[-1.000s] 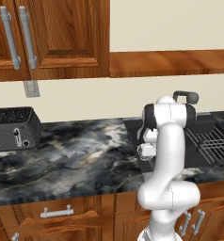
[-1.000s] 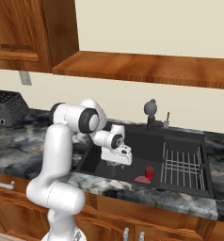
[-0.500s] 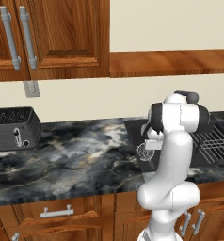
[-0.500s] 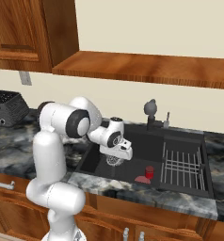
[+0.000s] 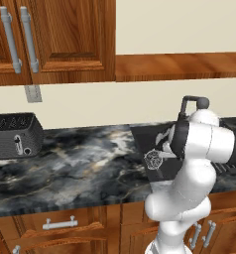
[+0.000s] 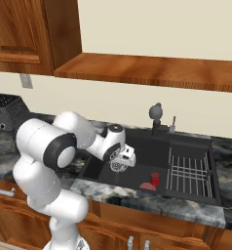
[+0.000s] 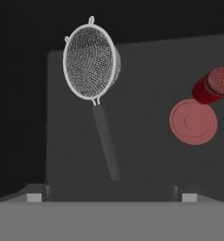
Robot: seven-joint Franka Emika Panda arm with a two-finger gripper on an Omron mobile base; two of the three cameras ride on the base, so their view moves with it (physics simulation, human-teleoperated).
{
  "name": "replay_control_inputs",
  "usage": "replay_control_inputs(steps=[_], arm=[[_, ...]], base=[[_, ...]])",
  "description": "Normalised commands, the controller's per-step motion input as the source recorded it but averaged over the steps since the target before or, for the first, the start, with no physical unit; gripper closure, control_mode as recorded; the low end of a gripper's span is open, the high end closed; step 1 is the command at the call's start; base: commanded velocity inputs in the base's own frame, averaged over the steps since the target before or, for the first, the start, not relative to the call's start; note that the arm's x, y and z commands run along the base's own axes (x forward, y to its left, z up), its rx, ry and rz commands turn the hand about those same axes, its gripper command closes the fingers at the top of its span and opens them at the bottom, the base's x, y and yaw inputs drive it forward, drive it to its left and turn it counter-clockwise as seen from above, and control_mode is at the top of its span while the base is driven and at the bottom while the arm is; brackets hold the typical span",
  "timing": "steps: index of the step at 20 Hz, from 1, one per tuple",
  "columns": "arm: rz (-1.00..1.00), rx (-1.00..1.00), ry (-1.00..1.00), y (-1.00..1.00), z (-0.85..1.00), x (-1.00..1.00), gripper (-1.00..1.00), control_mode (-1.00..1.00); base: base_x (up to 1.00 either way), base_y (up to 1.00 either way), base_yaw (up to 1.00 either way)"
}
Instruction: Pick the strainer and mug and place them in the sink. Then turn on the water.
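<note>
One thing below claw: strainer point(image 7: 91, 61), in the sink point(image 6: 186, 141)
Claw: gripper point(image 6: 122, 163) spread wide, grasping nothing
Long axis: handle points back toward the claw

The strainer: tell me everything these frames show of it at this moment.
The strainer is a small round bowl of silvery wire mesh with a thin bright rim, two small loops on the rim, and a straight dark handle. In the hand view it lies on the dark floor of the sink, its handle pointing back toward the gripper, whose jaws stand open and apart from it. In the right base view it shows just beneath the hand. It rests on the floor.
</note>
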Motion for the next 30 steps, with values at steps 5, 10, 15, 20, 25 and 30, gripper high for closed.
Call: replay_control_inputs(steps=[5,10,15,20,25,30], arm=[[0.01,0.0,-0.18,0.01,0.73,-0.52,-1.0,-1.0],[-0.01,-0.04,-0.08,0.17,0.7,-0.68,-1.0,-1.0],[-0.04,-0.07,-0.01,0.34,0.72,-0.57,-1.0,-1.0],[-0.02,0.0,0.0,0.22,0.66,-0.44,-1.0,-1.0],[0.0,0.0,0.0,0.12,0.75,-0.36,-1.0,-1.0],[0.0,0.0,0.0,0.04,0.78,-0.31,-1.0,-1.0]], base=[[0.0,0.0,0.0],[0.0,0.0,0.0],[0.0,0.0,0.0],[0.0,0.0,0.0],[0.0,0.0,0.0],[0.0,0.0,0.0]])
